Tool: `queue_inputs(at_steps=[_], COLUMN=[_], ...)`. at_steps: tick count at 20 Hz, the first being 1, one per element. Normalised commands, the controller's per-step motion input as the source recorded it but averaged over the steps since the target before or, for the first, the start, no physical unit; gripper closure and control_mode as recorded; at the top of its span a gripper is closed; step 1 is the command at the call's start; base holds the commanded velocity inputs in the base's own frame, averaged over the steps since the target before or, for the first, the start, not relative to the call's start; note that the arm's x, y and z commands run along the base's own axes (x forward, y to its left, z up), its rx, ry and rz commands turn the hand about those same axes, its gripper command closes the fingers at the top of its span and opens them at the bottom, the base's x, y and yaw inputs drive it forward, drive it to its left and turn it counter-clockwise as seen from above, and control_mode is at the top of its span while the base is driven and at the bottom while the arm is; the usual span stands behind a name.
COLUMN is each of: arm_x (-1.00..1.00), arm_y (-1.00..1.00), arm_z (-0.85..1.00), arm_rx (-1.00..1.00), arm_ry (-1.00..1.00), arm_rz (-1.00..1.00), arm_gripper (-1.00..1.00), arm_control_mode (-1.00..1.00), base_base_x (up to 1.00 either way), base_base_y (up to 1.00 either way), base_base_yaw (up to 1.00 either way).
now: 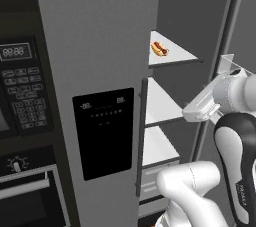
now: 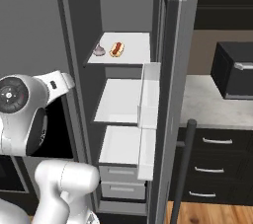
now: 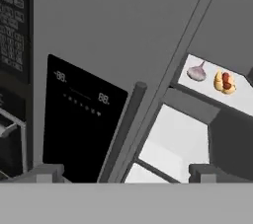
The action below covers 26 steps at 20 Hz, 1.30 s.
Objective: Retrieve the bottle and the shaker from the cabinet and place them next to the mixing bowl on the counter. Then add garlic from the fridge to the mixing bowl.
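The tall grey matte fridge [image 2: 44, 30] is the largest thing here, a flat slab-fronted body with its right door [image 2: 175, 94] swung wide open. Its closed left door carries one glossy black rectangular control panel [image 1: 104, 133] with pale digits, and one dark cylindrical bar handle [image 1: 141, 136] runs upright along that door's edge. Inside, three flat white shelves [image 2: 123, 100] are stacked one above another, smooth and plain, with two pale drawers [image 2: 121, 181] below them. The open door holds translucent white bins [image 2: 149, 94] on its inner face.

To the left of the fridge stands a dark built-in oven stack [image 1: 20, 121] with a keypad, a small display and one round knob. To the right, a speckled pale stone bench [image 2: 217, 102] sits over dark drawers with three silver handles and carries one boxy black appliance [image 2: 232, 70].

On the top shelf lie two small things side by side, near each other but apart: one hot dog [image 2: 116, 49], a tan bun around a red sausage, and to its left one pale pinkish garlic bulb [image 2: 99, 51], rounded with a pointed tip.

The end effector [image 3: 126, 171] hangs outside the fridge, in front of the door handle, with its two dark blocky fingertips [image 3: 47, 172] spread fully apart and nothing between them.
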Motion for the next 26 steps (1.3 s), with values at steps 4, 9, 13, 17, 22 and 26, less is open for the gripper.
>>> queue_inputs(at_steps=[4,9,13,17,22,26], arm_x=[0.0,0.13,0.3,0.09,0.39,0.43], arm_y=[0.0,-0.06,-0.03,0.0,0.0,-0.17], arm_z=[0.48,0.31,0.12,0.0,0.01,0.0], arm_rx=[-0.19,-0.14,-0.13,-0.04,-0.05,0.0], arm_ry=[-0.3,-0.16,-0.02,0.01,0.03,0.01], arm_rz=[0.12,0.19,0.19,0.04,0.02,0.07], arm_gripper=[-1.0,-1.0,-1.0,-1.0,-1.0,-1.0], arm_control_mode=[-1.0,-1.0,-1.0,-1.0,-1.0,-1.0], base_base_x=[0.0,0.0,0.0,0.0,0.0,0.0], base_base_y=[0.0,0.0,0.0,0.0,0.0,0.0], base_base_yaw=[0.0,0.0,0.0,0.0,0.0,0.0])
